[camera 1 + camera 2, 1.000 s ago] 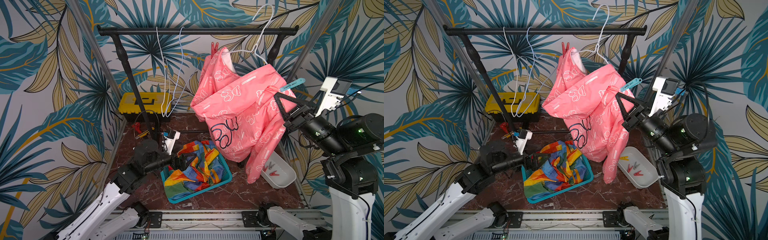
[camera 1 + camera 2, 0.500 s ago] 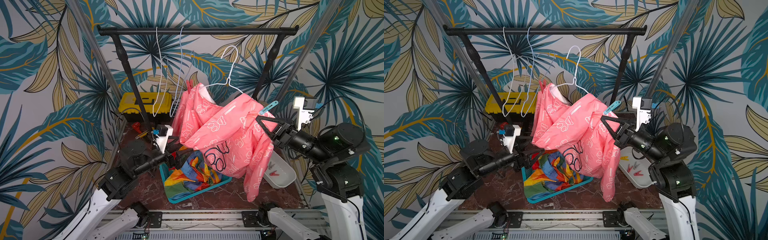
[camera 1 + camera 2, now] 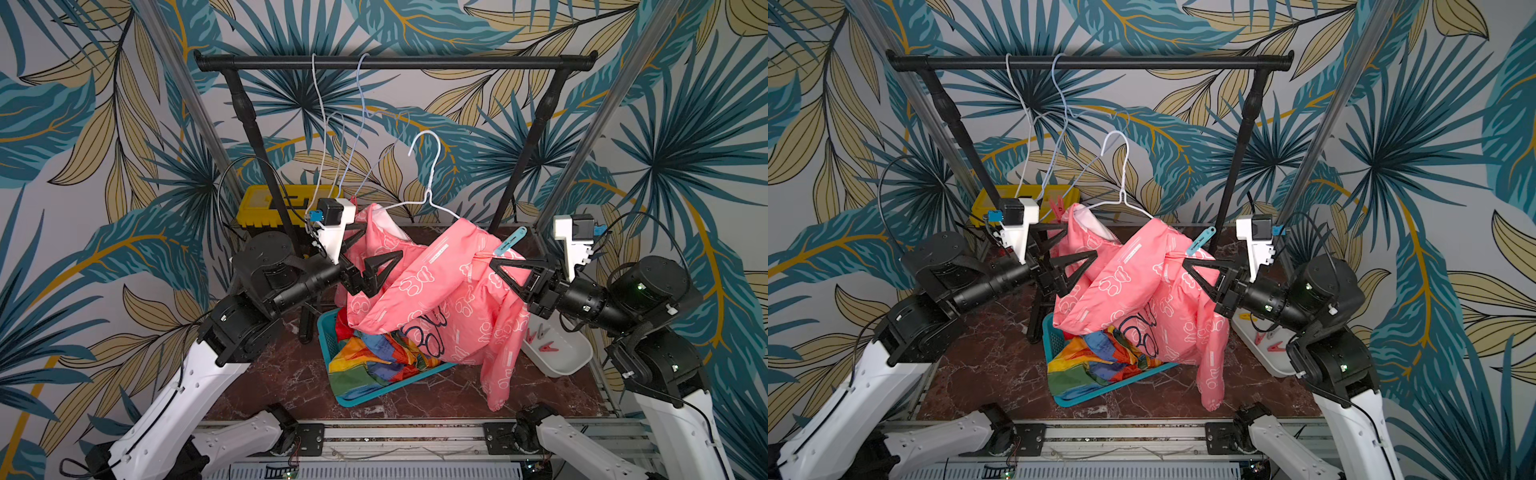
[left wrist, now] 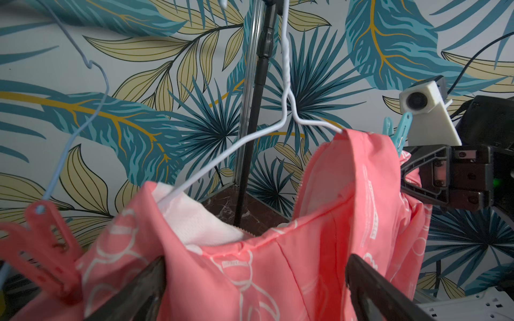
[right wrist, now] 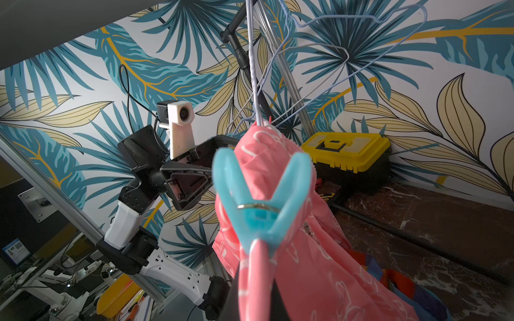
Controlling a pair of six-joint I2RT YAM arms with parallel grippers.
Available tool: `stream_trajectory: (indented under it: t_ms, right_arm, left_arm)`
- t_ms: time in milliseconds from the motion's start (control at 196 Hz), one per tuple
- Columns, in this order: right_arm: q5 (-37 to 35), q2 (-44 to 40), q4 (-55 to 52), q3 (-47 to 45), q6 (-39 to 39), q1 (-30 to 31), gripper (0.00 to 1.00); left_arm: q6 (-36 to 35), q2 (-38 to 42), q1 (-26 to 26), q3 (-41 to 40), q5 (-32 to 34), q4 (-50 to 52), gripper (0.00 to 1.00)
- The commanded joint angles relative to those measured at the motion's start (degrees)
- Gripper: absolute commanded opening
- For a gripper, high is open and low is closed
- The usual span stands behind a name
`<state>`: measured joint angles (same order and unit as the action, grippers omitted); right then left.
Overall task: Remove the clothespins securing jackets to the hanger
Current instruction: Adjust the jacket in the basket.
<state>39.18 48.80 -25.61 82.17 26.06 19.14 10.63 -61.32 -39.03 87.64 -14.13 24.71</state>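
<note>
Right wrist, blue clothespin [image 5: 260,219] just beside right jaws clamping pink jacket [image 5: 319,278]

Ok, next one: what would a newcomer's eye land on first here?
The pink jacket on a white hanger, off the rail, hangs mid-air over the basket. The right gripper is shut on its shoulder beside a blue clothespin; the left gripper gapes open around the collar.
</note>
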Motion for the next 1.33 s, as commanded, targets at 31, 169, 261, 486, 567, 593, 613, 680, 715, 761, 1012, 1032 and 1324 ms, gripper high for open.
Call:
stream_trajectory:
  t_ms: [31, 169, 261, 486, 567, 593, 613, 680, 715, 761, 1012, 1032, 1324]
  right_arm:
    - [-2.4, -0.7, 0.2, -1.2, -4.0, 2.2, 0.0]
    - [-3.7, -0.3, -0.6, -2.3, -5.9, 4.7, 0.0]
    - [-4.8, -0.1, -1.0, -2.7, -7.1, 6.1, 0.0]
    - [-6.6, 0.0, -2.1, -2.7, -9.0, 8.1, 0.0]
    - [-7.6, 0.0, -2.6, -2.7, -9.7, 8.4, 0.0]
    - [-7.9, 0.0, -2.8, -2.7, -9.8, 8.5, 0.0]
    - [-8.1, 0.0, -2.9, -2.7, -9.9, 8.5, 0.0]
    - [-8.4, 0.0, -2.8, -2.8, -10.2, 8.6, 0.0]
    - [-8.5, 0.0, -2.7, -2.8, -10.3, 8.6, 0.0]
    - [-8.4, 0.0, -2.6, -2.7, -10.4, 8.7, 0.0]
    - [-8.3, 0.5, -1.9, -2.5, -10.4, 9.0, 0.0]
    - [-8.4, 0.6, -1.8, -2.5, -10.3, 9.0, 0.0]
    - [-19.7, -1.4, -5.0, -2.7, -9.4, 9.2, 0.68]
  left_arm:
    - [0.1, -4.3, -0.1, 4.8, -2.1, -2.3, 0.94]
    - [1.8, -8.8, 0.3, 9.5, 0.5, -3.6, 0.87]
    - [3.0, -11.1, 0.4, 12.4, -1.0, -3.7, 0.82]
    - [4.1, -14.3, 0.4, 16.1, -1.2, -3.6, 0.6]
    - [4.9, -14.8, 0.4, 16.3, -2.6, -3.6, 0.5]
    - [5.2, -14.9, 0.4, 16.4, -3.1, -3.6, 0.48]
    - [5.5, -14.9, 0.5, 16.4, -3.5, -3.6, 0.46]
    - [6.2, -15.0, 0.4, 16.4, -4.8, -3.6, 0.41]
    - [6.5, -15.0, 0.5, 16.3, -5.1, -3.6, 0.4]
    - [6.6, -15.1, 0.4, 16.0, -5.6, -3.6, 0.38]
    - [7.3, -14.8, 0.5, 15.6, -6.5, -3.6, 0.21]
    - [7.3, -14.7, 0.5, 15.6, -6.4, -3.6, 0.17]
    - [6.1, -14.4, 0.4, 19.0, -3.4, -3.6, 0.0]
